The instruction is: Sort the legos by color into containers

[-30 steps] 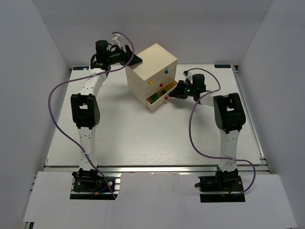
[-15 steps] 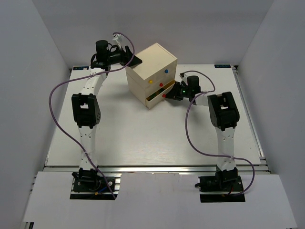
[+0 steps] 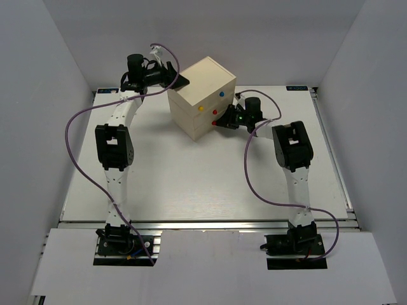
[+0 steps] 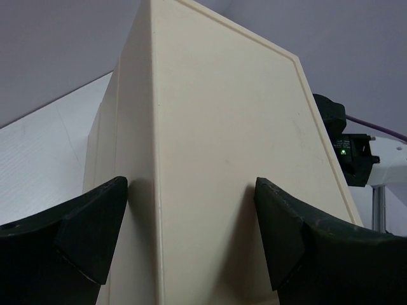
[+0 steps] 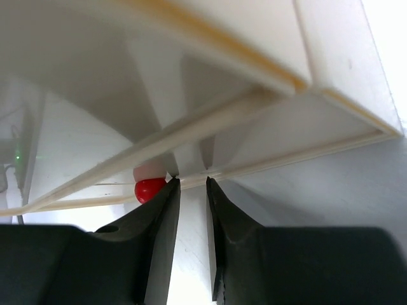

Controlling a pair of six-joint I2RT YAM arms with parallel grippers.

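Note:
The cream chest (image 3: 202, 81) stands at the table's back middle with all its drawers closed. Its blue knob (image 3: 221, 94), yellow knob (image 3: 201, 108) and red knob (image 3: 214, 112) face front right. No legos are in view. My left gripper (image 3: 180, 79) is open and straddles the chest's left corner (image 4: 222, 159), one finger on each side (image 4: 191, 184). My right gripper (image 3: 220, 121) is nearly shut with a narrow gap, holding nothing. Its tips (image 5: 191, 182) press on the lower edge of the bottom drawer front, next to the red knob (image 5: 149, 189).
The white table (image 3: 191, 178) is boxed in by white walls on the left, back and right. Purple cables (image 3: 76, 159) loop beside both arms. My right arm's wrist (image 4: 346, 152) shows beyond the chest in the left wrist view.
My right gripper has moved left against the chest and pushed the open bottom drawer shut. The coloured bricks seen inside it are now hidden. The left arm has not moved.

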